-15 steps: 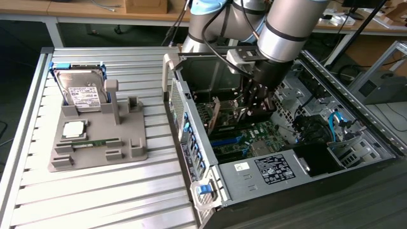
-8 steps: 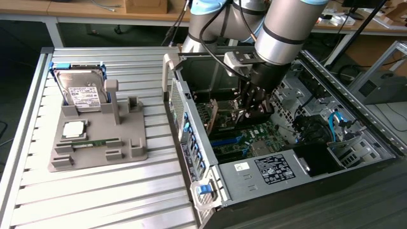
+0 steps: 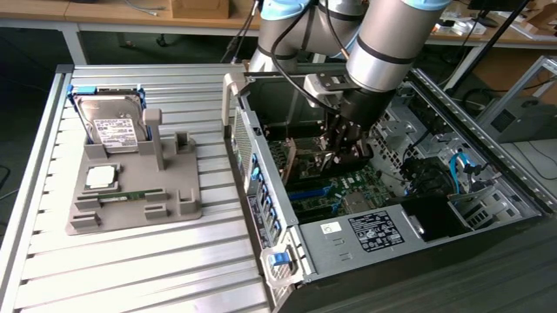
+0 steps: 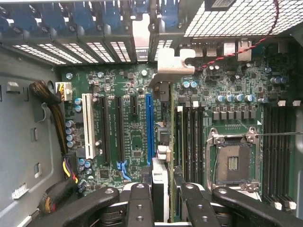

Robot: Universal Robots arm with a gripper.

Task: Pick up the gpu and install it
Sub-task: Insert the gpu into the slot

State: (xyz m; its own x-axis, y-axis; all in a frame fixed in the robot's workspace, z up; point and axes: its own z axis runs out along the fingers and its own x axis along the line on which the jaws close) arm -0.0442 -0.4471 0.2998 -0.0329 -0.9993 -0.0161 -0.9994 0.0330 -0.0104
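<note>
Black gripper fingers (image 4: 137, 203) were closed on the gpu (image 4: 163, 156), which stood on edge between them, seen from the wrist as a thin strip running away from the fingertips to its pale metal bracket (image 4: 175, 61) at the far end. The gripper (image 4: 162, 196) hung low over the green motherboard (image 4: 128, 94) inside the open computer case (image 3: 383, 238). Just to one side of the held card lay the blue expansion slot (image 4: 149, 123), and beyond that two black slots and a white slot (image 4: 87, 125). On the fingers' other side sat the bare CPU socket (image 4: 233, 163). Whether the card's lower edge touched a slot could not be told.

In the exterior view the gripper (image 3: 344, 153) reached down into the case from the silver arm (image 3: 392, 39). Well apart from the fingers, toward the exterior view's left, a grey fixture (image 3: 130, 192) on the slatted table (image 3: 130, 274) carried a hard drive (image 3: 109, 120) and a green memory stick (image 3: 122, 194).
</note>
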